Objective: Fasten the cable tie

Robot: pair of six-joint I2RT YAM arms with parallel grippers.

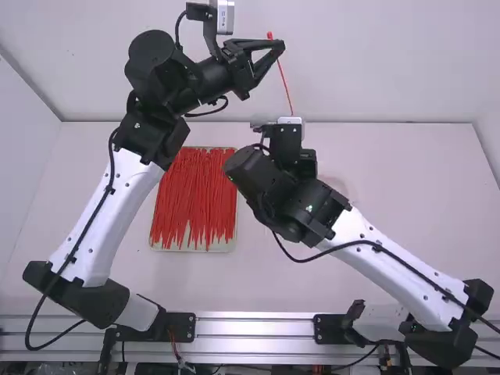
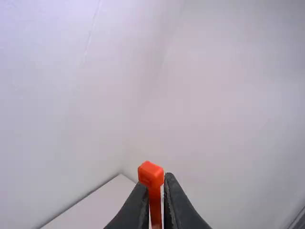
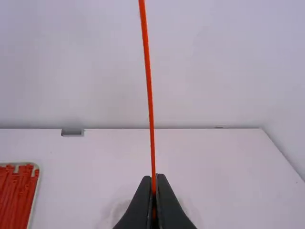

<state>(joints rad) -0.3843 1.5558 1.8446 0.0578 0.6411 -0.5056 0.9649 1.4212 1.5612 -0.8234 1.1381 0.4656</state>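
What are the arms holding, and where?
One thin red plastic cable tie: left tool grips just below its square head, right tool its tail.

The tray (image 1: 194, 248) of spare ties (image 1: 195, 199) lies on the tabletop (image 1: 406, 172), left of the cable tie (image 1: 287, 82) held above it.

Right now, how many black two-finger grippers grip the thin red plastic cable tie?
2: left gripper on the head of the cable tie, right gripper on its strap lower down.
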